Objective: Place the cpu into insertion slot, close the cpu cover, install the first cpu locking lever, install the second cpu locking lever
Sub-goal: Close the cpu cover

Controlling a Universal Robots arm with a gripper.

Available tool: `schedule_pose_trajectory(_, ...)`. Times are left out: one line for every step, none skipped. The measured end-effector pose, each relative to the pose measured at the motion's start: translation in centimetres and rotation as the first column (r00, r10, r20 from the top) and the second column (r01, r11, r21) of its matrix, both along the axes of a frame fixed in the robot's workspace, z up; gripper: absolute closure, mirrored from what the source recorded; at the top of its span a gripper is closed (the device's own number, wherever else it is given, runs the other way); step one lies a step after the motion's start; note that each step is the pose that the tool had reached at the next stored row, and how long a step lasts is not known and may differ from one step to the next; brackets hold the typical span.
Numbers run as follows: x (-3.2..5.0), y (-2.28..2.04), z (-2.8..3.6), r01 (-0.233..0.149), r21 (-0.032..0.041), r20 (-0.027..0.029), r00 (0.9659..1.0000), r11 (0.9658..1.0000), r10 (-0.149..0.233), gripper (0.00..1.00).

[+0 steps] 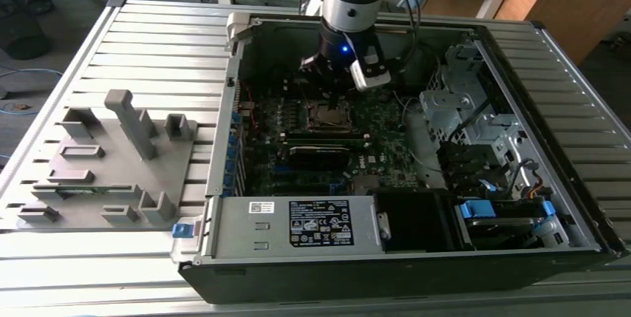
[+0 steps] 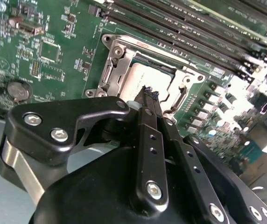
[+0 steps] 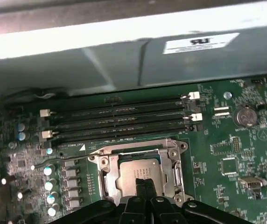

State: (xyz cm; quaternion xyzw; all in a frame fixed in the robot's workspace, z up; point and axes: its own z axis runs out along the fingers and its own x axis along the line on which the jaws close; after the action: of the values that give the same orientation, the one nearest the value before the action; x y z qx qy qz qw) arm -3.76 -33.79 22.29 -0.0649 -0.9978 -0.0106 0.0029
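Observation:
The cpu (image 2: pixel 140 78) (image 3: pixel 132 171), a dull silver square, sits in the insertion slot (image 1: pixel 330 116) on the green motherboard. The cpu cover (image 2: pixel 116 59) (image 3: pixel 138 152), a silver frame, lies down around the chip's edges. My gripper (image 2: pixel 149 92) (image 3: pixel 143 183) is shut with nothing between its black fingers, and its tips hang just over the chip's near edge. Whether they touch it I cannot tell. A thin metal lever (image 3: pixel 63 158) runs out from the socket's side. In the exterior view the arm's wrist (image 1: pixel 345 62) stands over the socket.
Long black memory slots (image 3: pixel 119 119) (image 2: pixel 185 32) run beside the socket. The open computer case (image 1: pixel 227 80) has metal walls all round, with drive cages (image 1: pixel 463 110) on the exterior view's right. A grey fixture (image 1: pixel 108 162) stands on the table on the exterior view's left.

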Motion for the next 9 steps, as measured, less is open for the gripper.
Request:
schedule_pose_trajectory(0.0,0.0,-0.01,-0.005,0.0,0.0002,1.0,1.0,0.005,0.89)
schedule_pose_trajectory(0.01,0.0,-0.04,-0.008,0.0002,0.001,1.0,1.0,0.008,0.89)
schedule_pose_trajectory(0.01,0.0,-0.08,-0.009,-0.0002,0.0014,1.0,1.0,0.009,0.89)
schedule_pose_trajectory(0.0,0.0,-0.12,-0.01,-0.0068,0.0012,0.9999,0.9999,0.01,0.89)
schedule_pose_trajectory(0.0,0.0,-0.15,-0.011,-0.009,0.0013,0.9999,0.9999,0.011,0.89)
schedule_pose_trajectory(0.0,0.0,-0.19,-0.011,-0.0097,0.0012,0.9999,0.9999,0.011,0.89)
schedule_pose_trajectory(0.0,0.0,-0.25,-0.011,-0.01,0.0012,0.9999,0.9999,0.011,0.89)
schedule_pose_trajectory(-0.01,0.0,-0.34,-0.012,-0.0102,0.0013,0.9999,0.9999,0.012,0.89)
schedule_pose_trajectory(-0.01,0.0,-0.43,-0.013,-0.0103,0.0012,0.9999,0.9999,0.013,0.89)
